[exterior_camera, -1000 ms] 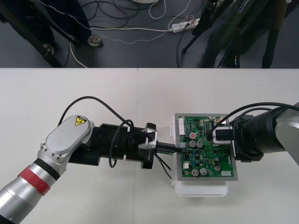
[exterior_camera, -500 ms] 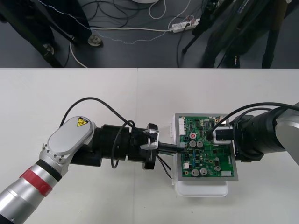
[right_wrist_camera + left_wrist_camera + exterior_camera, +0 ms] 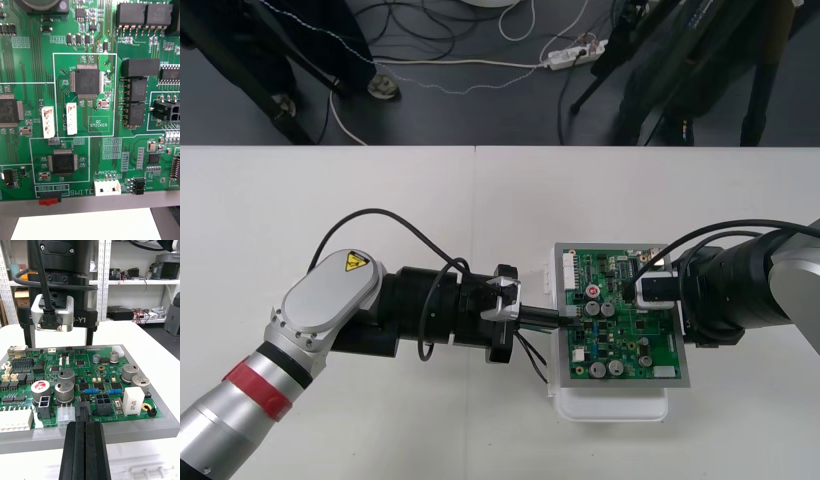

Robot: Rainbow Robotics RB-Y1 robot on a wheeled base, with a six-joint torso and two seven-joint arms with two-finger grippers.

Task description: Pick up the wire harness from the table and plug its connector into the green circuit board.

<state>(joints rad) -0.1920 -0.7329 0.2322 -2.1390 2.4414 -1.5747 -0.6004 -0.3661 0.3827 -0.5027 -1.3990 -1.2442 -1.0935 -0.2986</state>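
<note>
Two arms meet at the green circuit board (image 3: 625,345), which sits on its white base (image 3: 610,408) right of centre, in the lower half of the front view. The left gripper (image 3: 560,318) comes in from the lower left, lying pretty much flat and pointing right. Its jaws are squeezed together on the black plug (image 3: 84,413) of the wire harness (image 3: 532,360). The harness's long axis runs left to right across the frame. The plug end points right, straight at the board's left edge, and the thin wires trail back under the gripper and droop toward the bottom of the frame, just off the base's left side. From the left wrist camera the plug is right up against the board's near edge, with a white connector (image 3: 67,414) on one side and a black connector (image 3: 103,403) on the other. Honestly can't tell if it's actually seated or just touching. The right gripper (image 3: 59,342) reaches in from the right edge of the front view and hangs over the board's right side, jaws spread well apart with nothing in them. Its wrist camera looks flat onto chips and small white headers. The desk (image 3: 380,210) is plain and light. Along the top of the front view there's a strip of dark floor (image 3: 480,110) with loose cables (image 3: 450,62) and a white power strip (image 3: 575,55).
</note>
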